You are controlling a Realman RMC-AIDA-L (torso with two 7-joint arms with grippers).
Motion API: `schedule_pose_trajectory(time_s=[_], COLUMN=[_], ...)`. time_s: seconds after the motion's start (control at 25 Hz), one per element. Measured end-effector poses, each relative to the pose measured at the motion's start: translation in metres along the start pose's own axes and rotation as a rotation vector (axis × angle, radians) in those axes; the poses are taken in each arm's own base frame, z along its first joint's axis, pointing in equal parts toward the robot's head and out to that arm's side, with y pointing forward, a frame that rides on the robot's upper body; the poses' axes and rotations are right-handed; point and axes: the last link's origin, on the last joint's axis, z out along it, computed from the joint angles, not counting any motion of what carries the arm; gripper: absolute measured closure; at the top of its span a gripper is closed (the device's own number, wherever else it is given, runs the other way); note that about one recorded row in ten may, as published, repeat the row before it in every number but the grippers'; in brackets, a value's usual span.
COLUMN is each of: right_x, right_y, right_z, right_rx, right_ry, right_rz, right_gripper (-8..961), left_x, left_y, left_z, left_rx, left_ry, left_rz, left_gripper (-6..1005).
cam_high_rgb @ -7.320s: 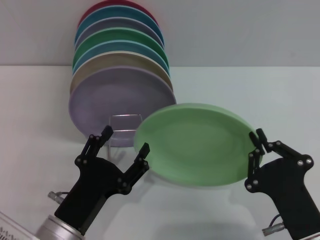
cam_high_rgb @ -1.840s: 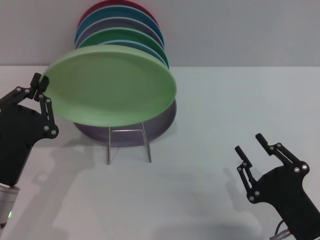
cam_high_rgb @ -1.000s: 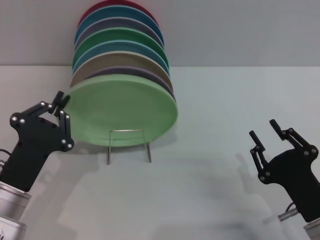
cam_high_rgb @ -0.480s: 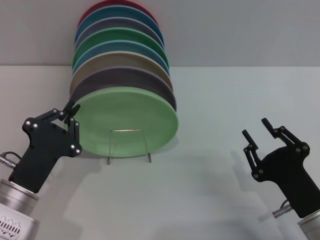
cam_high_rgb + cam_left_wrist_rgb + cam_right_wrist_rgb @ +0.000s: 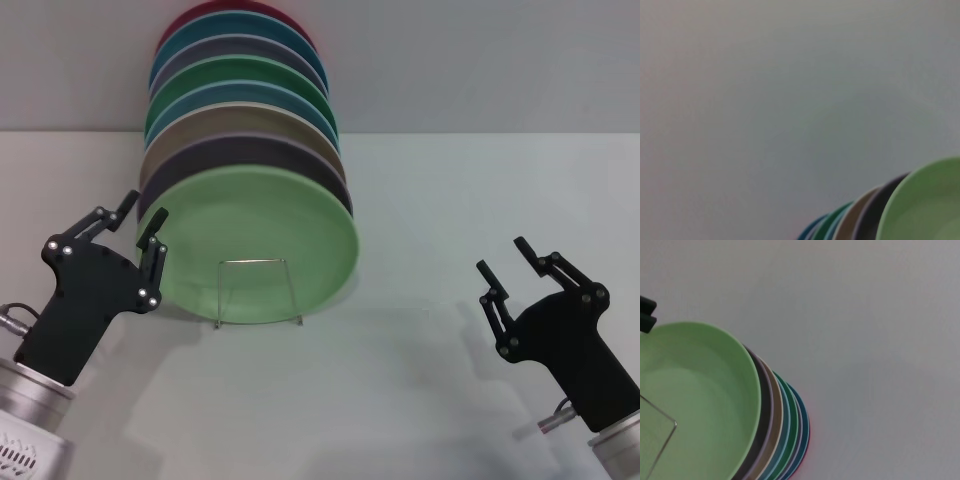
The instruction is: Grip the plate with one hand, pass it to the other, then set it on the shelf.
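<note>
Pale green round matte plate (image 5: 250,245) stood frontmost in thin silver wire rack (image 5: 258,290), frame centre-left. Left gripper (image 5: 140,224) beside its rim, fingers released; right gripper (image 5: 506,266) lower right, spread, empty. Placement looked done; only retreat left.

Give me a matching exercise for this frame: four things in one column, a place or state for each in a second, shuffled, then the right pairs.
Things:
1. light green plate
2. wire rack
3. left gripper
4. right gripper

Places or states:
A. open, far off to the right side of the table, holding nothing
B. standing at the front of the row of plates
C. open, at the light green plate's left edge
D. its looped front shows before the light green plate

Pairs: 1-B, 2-D, 3-C, 4-A
</note>
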Motion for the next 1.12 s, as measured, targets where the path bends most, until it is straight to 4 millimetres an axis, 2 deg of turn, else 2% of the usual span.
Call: schedule_pose_trajectory(time_s=[0.04, 0.28, 0.32, 0.4, 0.48, 0.52, 0.56, 0.72, 0.8, 0.92, 1.0, 1.12], right_x=[0.000, 0.003, 0.004, 0.004, 0.004, 0.005, 0.005, 0.008, 0.008, 0.009, 0.009, 0.008], right_y=[0.000, -0.011, -0.018, -0.021, -0.029, -0.038, -0.038, -0.061, -0.066, -0.086, -0.090, -0.098], right_z=[0.001, 0.006, 0.007, 0.008, 0.009, 0.010, 0.010, 0.015, 0.016, 0.018, 0.017, 0.017], right_rx=[0.000, 0.051, 0.090, 0.109, 0.147, 0.186, 0.186, 0.250, 0.260, 0.275, 0.274, 0.283], right_ry=[0.001, 0.014, 0.017, 0.016, 0.008, -0.010, -0.010, -0.069, -0.084, -0.152, -0.166, -0.199], right_rz=[0.000, -0.001, 0.004, 0.014, 0.058, 0.139, 0.139, 0.339, 0.372, 0.497, 0.513, 0.514], right_gripper=[575, 575, 575, 575, 576, 576, 576, 576, 576, 565, 544, 513], left_x=[0.001, 0.013, 0.017, 0.018, 0.017, 0.014, 0.011, 0.005, -0.005, -0.008, -0.009, -0.010], left_y=[-0.001, -0.009, -0.013, -0.014, -0.017, -0.021, -0.023, -0.028, -0.029, -0.028, -0.026, -0.025], left_z=[-0.001, -0.020, -0.028, -0.031, -0.034, -0.035, -0.035, -0.035, -0.033, -0.032, -0.033, -0.034], left_rx=[0.005, 0.080, 0.109, 0.118, 0.134, 0.151, 0.159, 0.185, 0.198, 0.204, 0.210, 0.215], left_ry=[0.006, 0.079, 0.106, 0.115, 0.118, 0.107, 0.096, 0.070, 0.024, 0.003, -0.009, -0.015], left_rz=[-0.001, -0.022, -0.063, -0.092, -0.174, -0.260, -0.311, -0.407, -0.553, -0.620, -0.648, -0.667], left_gripper=[866, 665, 663, 659, 655, 653, 637, 572, 500, 391, 189, 184])
